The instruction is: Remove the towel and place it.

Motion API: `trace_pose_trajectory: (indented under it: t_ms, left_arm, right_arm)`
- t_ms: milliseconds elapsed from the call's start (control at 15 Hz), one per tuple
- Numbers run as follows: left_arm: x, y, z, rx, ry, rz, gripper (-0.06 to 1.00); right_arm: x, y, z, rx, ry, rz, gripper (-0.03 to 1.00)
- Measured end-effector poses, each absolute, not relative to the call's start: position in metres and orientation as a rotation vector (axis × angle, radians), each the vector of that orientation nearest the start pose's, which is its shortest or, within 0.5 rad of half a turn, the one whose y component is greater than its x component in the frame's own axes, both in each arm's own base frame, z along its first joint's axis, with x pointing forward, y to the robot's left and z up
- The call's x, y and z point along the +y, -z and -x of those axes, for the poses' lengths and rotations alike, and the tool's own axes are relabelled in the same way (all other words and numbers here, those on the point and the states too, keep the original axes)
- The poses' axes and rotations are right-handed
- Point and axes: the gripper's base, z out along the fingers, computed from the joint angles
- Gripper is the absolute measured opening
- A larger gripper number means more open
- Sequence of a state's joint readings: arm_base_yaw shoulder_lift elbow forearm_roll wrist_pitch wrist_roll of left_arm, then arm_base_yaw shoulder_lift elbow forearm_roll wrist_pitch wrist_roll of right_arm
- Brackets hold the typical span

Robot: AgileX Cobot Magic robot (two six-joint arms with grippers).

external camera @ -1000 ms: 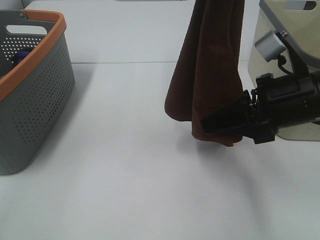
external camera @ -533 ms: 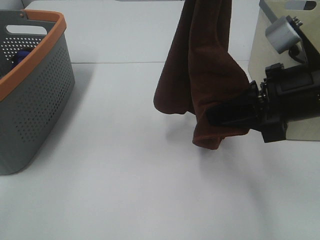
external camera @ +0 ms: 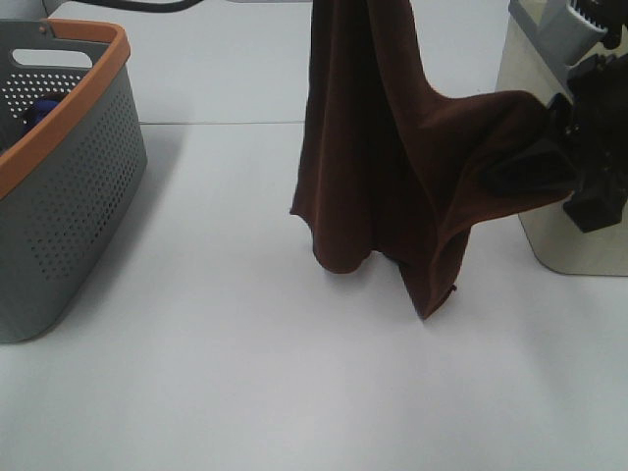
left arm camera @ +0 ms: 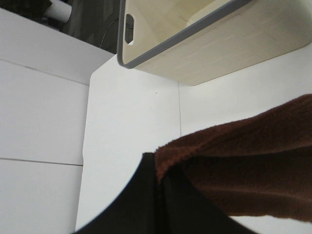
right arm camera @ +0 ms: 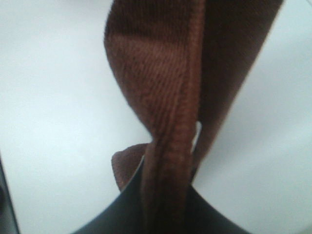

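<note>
The dark reddish-brown towel hangs from above the top edge of the exterior view, its lower tips just above the white table. The left gripper is out of that view; in the left wrist view the left gripper is shut on the towel's edge. My right gripper is shut on a side corner and holds it out to the right, in front of the beige basket. Up close, the right gripper pinches a folded hem of the towel.
A grey perforated basket with an orange rim stands at the left, something dark blue inside. A beige basket with a grey rim stands at the right edge, also in the left wrist view. White table below.
The right gripper closed on the towel's lower corner and drew it up and to the right, spreading the cloth. The hanging towel shifted left.
</note>
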State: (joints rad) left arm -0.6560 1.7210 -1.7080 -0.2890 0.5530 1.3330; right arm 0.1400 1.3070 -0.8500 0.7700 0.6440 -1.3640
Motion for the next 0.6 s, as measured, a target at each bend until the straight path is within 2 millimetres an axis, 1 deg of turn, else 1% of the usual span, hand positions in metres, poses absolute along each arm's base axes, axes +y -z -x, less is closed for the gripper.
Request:
trace_pose_trajectory:
  t_ms: [133, 267, 333, 467, 533, 600]
  left_arm:
    - [-0.249, -0.391, -0.332, 1.342, -0.093, -1.527, 0.0]
    - [-0.24, -0.379, -0.349, 1.411, -0.101, -1.486, 0.0]
    - [-0.239, -0.375, -0.355, 1.422, -0.111, -1.468, 0.0]
    - [-0.239, -0.371, -0.364, 1.409, -0.138, -1.423, 0.0]
    - [-0.242, -0.366, -0.375, 1.38, -0.173, -1.364, 0.0]
    - [-0.243, -0.362, -0.382, 1.362, -0.194, -1.325, 0.0]
  right_arm:
    - [0.066, -0.291, -0.262, 1.988, -0.035, 1.237, 0.02]
    - [0.061, -0.313, -0.276, 1.893, 0.139, 1.258, 0.02]
    - [0.061, -0.32, -0.284, 1.856, 0.183, 1.256, 0.02]
    - [0.063, -0.326, -0.304, 1.812, 0.224, 1.283, 0.02]
    - [0.065, -0.321, -0.326, 1.781, 0.264, 1.33, 0.02]
    - [0.066, -0.319, -0.337, 1.747, 0.307, 1.359, 0.02]
